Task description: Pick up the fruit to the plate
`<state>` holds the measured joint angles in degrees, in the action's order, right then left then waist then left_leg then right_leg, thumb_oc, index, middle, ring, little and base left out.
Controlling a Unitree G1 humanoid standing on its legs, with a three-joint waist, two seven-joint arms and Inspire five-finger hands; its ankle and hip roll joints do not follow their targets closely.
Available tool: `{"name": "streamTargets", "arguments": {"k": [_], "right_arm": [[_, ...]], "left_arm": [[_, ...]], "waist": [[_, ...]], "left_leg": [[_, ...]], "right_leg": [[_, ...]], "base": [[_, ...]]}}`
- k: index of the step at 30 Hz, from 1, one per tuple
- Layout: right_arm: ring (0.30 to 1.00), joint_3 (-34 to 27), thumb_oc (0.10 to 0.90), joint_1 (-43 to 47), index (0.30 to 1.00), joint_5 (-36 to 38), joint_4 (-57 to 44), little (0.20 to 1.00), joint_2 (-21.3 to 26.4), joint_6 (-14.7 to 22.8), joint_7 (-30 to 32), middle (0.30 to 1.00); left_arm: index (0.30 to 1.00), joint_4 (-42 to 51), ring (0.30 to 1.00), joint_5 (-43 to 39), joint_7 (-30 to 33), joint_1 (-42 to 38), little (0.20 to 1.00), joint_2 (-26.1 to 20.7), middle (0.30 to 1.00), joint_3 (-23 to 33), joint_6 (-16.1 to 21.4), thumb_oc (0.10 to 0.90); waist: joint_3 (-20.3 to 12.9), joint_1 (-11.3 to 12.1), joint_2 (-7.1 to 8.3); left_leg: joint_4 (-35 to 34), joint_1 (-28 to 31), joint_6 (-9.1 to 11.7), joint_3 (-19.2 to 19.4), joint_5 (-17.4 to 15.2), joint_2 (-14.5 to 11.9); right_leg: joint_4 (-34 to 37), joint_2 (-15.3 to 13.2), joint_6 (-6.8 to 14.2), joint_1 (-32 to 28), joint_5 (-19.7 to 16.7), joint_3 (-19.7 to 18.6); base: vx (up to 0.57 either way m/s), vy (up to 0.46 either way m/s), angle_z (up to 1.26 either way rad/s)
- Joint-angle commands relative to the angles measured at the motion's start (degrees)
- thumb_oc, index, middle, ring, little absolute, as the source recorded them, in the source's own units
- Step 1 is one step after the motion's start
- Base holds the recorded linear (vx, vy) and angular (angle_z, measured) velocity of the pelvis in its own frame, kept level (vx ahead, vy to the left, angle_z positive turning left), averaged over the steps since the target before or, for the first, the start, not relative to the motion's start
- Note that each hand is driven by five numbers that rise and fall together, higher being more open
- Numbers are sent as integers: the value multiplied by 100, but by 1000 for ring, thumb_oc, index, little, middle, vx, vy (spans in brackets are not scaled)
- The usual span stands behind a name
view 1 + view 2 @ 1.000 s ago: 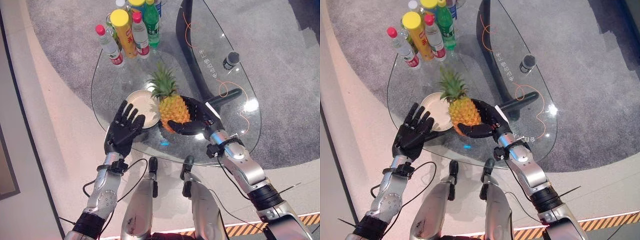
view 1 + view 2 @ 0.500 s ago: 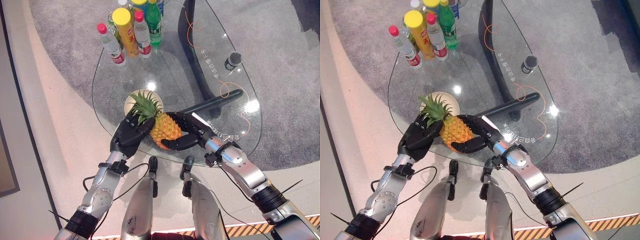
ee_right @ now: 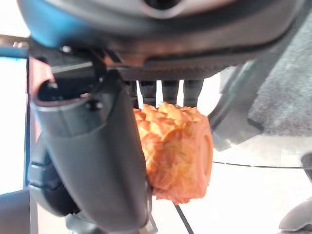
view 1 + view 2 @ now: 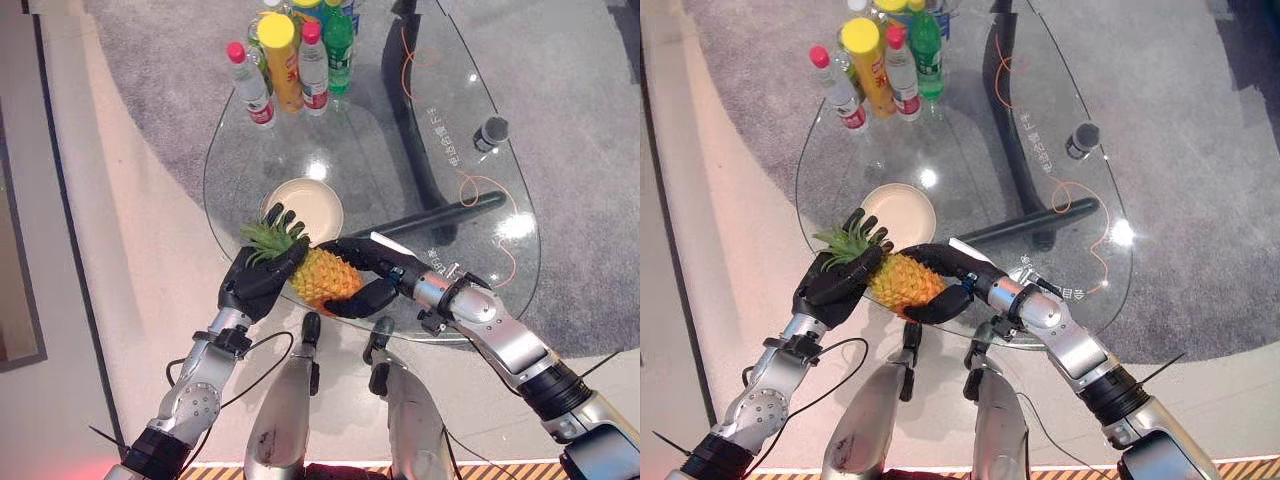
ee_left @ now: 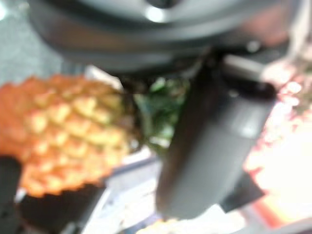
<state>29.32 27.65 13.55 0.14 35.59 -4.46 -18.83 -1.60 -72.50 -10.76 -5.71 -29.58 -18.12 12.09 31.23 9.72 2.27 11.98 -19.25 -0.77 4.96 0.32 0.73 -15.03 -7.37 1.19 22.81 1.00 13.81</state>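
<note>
The pineapple (image 4: 322, 276) lies tilted on its side, held up between both hands over the near edge of the glass table (image 4: 390, 150), its leafy crown pointing towards the robot's left. The right hand (image 4: 372, 270) has its fingers and thumb curled round the orange body, while the left hand (image 4: 255, 277) cups the green crown with its fingers still open behind the leaves. Just beyond the fruit, the cream plate (image 4: 303, 207) sits on the glass with nothing on it. At the far end of the table stands a cluster of bottles (image 4: 296, 58), and a small dark cup (image 4: 489, 132) rests off to the right, near an orange cord (image 4: 478, 185)
</note>
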Motion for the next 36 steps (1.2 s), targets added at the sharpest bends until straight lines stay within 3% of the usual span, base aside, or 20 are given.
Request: {"name": "streamTargets", "arguments": {"k": [1, 7, 14, 17, 18, 19, 20, 36], "right_arm": [[300, 770, 100, 360, 300, 139, -1399, 200, -333, 583, -703, 300], [300, 753, 100, 448, 300, 612, -1566, 200, -563, 786, -984, 300], [300, 766, 100, 400, 300, 605, -1630, 200, -770, 646, -932, 300], [300, 745, 100, 354, 300, 560, -1594, 200, -803, 626, -813, 300], [300, 733, 100, 329, 300, 537, -1579, 200, -822, 635, -792, 300], [300, 719, 100, 306, 300, 516, -1554, 200, -837, 650, -777, 300], [300, 721, 100, 300, 300, 508, -1544, 200, -847, 654, -764, 300], [300, 665, 100, 284, 300, 431, -1362, 200, -1094, 584, -564, 300]], "left_arm": [[900, 1348, 900, 35, -680, -401, 900, 291, 900, -4, 203, 800], [900, 1365, 900, 75, -687, -380, 900, 393, 900, -96, 105, 800], [900, 1316, 900, 247, -586, -363, 900, 490, 900, -126, 293, 800], [900, 1329, 900, 91, -883, -361, 900, 503, 900, -96, 415, 800], [822, 1336, 822, -3, -1008, -357, 809, 516, 822, -98, 447, 709], [641, 1369, 641, -78, -1062, -353, 598, 526, 641, -96, 475, 498], [300, 1381, 300, -98, -1081, -349, 200, 535, 300, -100, 502, 100], [300, 1394, 300, -305, -1194, -426, 200, 821, 300, -103, 636, 100]], "waist": [[-144, 5, -49], [-144, 28, -42], [-144, 27, -52], [-144, 29, -71], [-144, 26, -75], [-144, 27, -78], [-144, 28, -77], [-144, 45, -54]], "left_leg": [[421, -188, -186, -104, -182, 426], [392, -186, -212, -143, -159, 452], [401, -179, -221, -144, -168, 460], [373, -168, -222, -137, -160, 464], [369, -169, -219, -137, -159, 463], [360, -162, -221, -136, -160, 466], [357, -158, -219, -136, -161, 466], [369, -104, -252, -154, -194, 487]], "right_leg": [[-172, 95, 158, -365, -46, 237], [-138, 124, 183, -374, -83, 204], [-129, 109, 205, -378, -97, 185], [-108, 94, 216, -391, -103, 191], [-105, 90, 216, -390, -107, 192], [-102, 87, 219, -392, -110, 196], [-102, 87, 221, -396, -109, 197], [-138, 45, 255, -439, -121, 219]], "base": [[-7, -21, 6], [-2, -4, 4], [0, 0, 0], [0, 0, 0], [0, 0, 0], [0, 0, 0], [0, 0, 0], [0, 0, 0]]}}
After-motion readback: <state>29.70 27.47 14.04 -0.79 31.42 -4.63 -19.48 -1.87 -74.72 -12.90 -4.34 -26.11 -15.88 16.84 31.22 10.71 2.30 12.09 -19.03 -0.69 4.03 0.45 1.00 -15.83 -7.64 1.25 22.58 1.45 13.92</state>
